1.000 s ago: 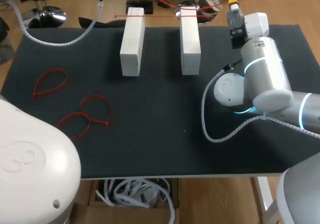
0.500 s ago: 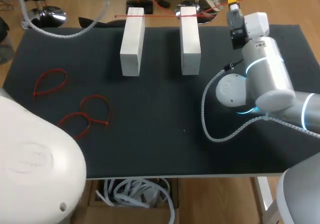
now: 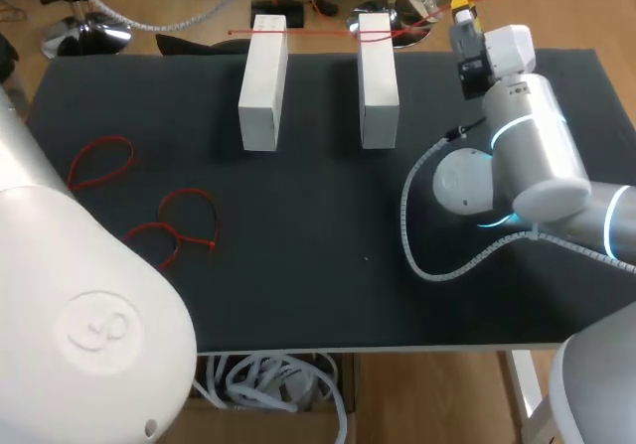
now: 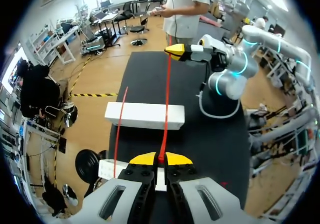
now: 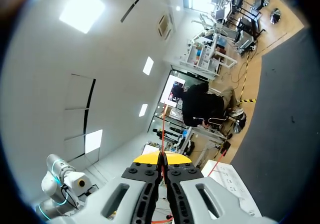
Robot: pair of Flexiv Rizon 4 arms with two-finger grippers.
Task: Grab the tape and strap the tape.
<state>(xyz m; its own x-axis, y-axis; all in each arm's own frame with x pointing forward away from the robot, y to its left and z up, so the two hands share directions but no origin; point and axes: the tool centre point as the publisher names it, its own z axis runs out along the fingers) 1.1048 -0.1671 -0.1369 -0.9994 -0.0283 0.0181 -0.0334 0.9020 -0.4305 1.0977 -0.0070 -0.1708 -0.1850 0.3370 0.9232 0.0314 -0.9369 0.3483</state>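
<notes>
The left gripper (image 4: 160,159) and the right gripper (image 4: 172,51) each clamp one end of the red tape (image 4: 165,103), which sags in a curve between them above the tabletop's (image 3: 298,265) far edge.

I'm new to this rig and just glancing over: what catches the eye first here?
A red tape stretches across the far ends of two white blocks, and another is held between the left gripper and the right gripper, both shut on it. Some red loops lie at the left of the black mat.
</notes>
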